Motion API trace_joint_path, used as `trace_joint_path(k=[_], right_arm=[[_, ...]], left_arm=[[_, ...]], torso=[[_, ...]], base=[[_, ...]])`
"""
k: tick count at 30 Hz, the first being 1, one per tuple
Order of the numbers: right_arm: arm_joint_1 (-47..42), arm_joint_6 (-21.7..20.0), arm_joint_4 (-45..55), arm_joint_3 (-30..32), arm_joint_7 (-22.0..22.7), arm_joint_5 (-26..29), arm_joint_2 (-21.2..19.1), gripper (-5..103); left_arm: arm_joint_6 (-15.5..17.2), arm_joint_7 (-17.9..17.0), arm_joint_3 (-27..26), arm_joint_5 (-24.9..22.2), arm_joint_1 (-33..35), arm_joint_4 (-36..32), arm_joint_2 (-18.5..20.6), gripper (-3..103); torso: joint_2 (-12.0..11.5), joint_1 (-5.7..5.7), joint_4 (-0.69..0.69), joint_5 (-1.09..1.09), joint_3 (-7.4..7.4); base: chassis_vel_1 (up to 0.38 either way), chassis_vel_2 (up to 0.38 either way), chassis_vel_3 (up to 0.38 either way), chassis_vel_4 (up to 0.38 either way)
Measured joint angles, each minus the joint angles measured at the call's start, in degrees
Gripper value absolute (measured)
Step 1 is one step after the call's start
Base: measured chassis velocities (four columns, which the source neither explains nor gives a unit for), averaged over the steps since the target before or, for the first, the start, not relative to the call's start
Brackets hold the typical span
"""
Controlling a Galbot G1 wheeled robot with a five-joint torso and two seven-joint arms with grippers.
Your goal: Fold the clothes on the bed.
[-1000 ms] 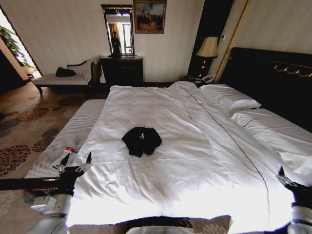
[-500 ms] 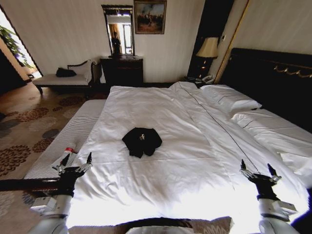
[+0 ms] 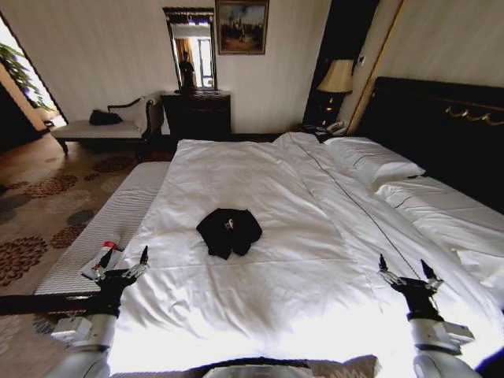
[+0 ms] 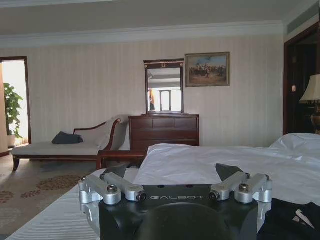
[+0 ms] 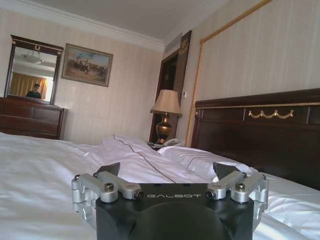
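Presumably readying a two-sided reach, left gripper (image 3: pixel 124 264) at seven o'clock and right gripper (image 3: pixel 408 276) at five spread wide, flanking the shirt (image 3: pixel 228 231) on the bed (image 3: pixel 315 260).

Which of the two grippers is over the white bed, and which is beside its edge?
The right gripper is over the bed. The left gripper is at the bed's left edge, next to the striped bench.
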Motion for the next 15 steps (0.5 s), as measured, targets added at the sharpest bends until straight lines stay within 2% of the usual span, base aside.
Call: trace_joint_path(k=[8, 11, 14, 15], right_arm=[[0.5, -0.5, 2.4, -2.3, 0.0, -1.5, -0.4, 100], [0.7, -1.6, 3.6, -3.0, 0.0, -2.5, -0.9, 100], [0.8, -5.2, 6.2, -4.5, 0.4, -3.1, -2.7, 100], [0.8, -5.2, 6.2, -4.5, 0.4, -3.1, -2.7, 100]], left_arm=[[-0.1, 0.1, -0.3, -0.4, -0.4, 0.8, 0.2, 100], [0.0, 0.1, -0.1, -0.4, -1.1, 1.3, 0.6, 100], [0.9, -0.5, 0.1, -0.8, -2.9, 2.5, 1.8, 100], [0.9, -0.5, 0.1, -0.8, -2.9, 2.5, 1.8, 100]], torso=[[0.0, 0.01, 0.00, 0.01, 0.01], [0.0, 0.01, 0.00, 0.01, 0.01], [0.0, 0.00, -0.01, 0.00, 0.01], [0.0, 0.00, -0.01, 0.00, 0.01]], base=[[0.000, 0.000, 0.000, 0.000], [0.000, 0.000, 0.000, 0.000], [0.000, 0.000, 0.000, 0.000], [0.000, 0.000, 0.000, 0.000]])
